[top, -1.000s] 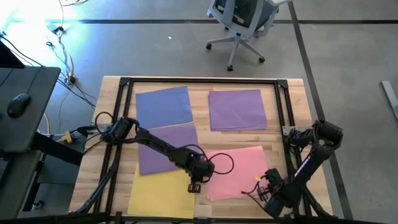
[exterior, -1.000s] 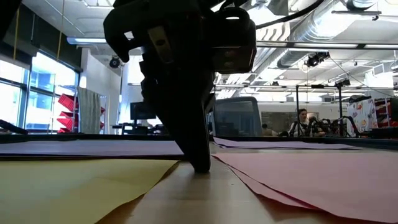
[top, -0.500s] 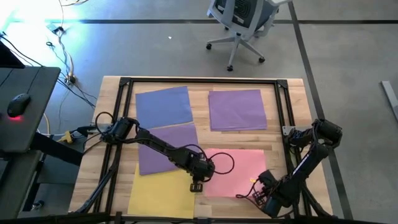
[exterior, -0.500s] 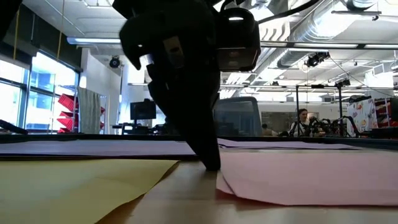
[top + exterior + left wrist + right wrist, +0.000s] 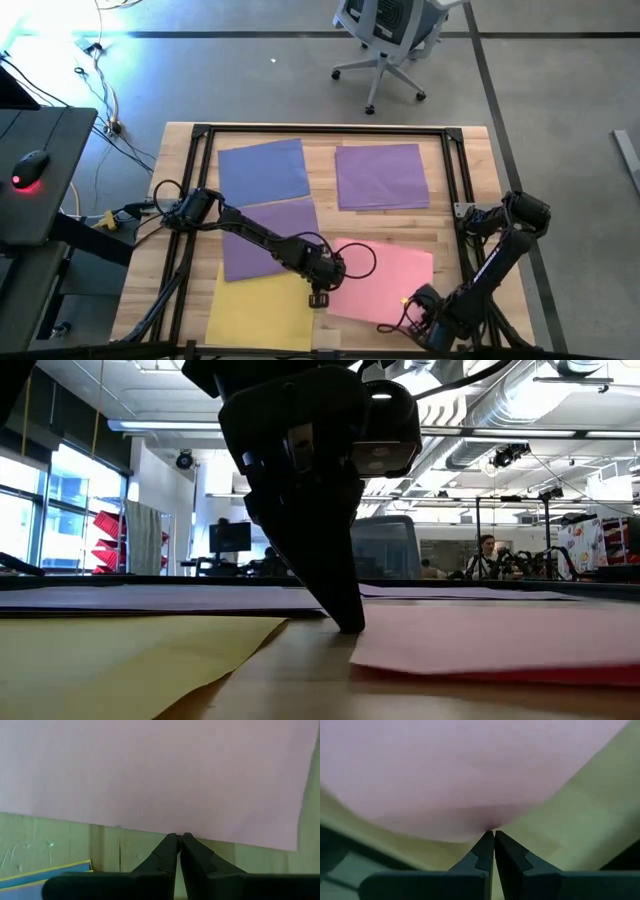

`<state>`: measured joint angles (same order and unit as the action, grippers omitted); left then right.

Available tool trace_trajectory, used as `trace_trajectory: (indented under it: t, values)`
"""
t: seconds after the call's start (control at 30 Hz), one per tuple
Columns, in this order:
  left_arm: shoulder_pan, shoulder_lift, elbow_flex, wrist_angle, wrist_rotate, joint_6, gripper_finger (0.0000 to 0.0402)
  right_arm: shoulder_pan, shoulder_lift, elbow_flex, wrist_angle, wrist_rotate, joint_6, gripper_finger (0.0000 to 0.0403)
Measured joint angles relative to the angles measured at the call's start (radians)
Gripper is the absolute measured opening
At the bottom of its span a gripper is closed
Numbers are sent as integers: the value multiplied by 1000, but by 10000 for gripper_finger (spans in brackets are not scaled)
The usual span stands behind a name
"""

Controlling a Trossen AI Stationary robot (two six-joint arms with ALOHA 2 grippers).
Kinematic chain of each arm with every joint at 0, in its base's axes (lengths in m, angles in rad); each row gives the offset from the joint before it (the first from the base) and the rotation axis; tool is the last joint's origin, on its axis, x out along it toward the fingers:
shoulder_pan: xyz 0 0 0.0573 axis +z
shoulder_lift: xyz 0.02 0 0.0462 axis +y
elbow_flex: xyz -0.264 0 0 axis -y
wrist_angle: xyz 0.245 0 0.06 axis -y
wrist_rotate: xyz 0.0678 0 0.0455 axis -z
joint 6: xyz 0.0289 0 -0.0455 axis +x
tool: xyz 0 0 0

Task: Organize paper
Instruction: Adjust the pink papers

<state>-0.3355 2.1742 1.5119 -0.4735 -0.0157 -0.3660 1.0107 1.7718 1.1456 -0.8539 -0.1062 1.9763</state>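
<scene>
Purple sheets (image 5: 378,176) two, blue (image 5: 263,171), yellow (image 5: 258,312), pink (image 5: 380,283) one each; both jaws closed, empty.

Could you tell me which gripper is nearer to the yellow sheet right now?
The left. The left gripper, shut, is on the bare wood right beside the yellow sheet, between it and the pink sheet. The right gripper, shut, sits at the pink sheet's near right corner.
</scene>
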Motion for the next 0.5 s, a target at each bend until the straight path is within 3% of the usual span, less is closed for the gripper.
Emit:
trace_trajectory:
  t: [0.33, 0.43, 0.5]
  values:
    - [0, 0, 0, -5, -8, -18, 0, 2, -10, 6, -41, -93, 91, 0]
    - [0, 0, 0, -5, -9, -18, 0, 1, -32, 6, -32, -41, 92, 0]
    - [0, 0, 0, -6, -9, -24, 0, 1, -38, 6, -12, 59, 92, 0]
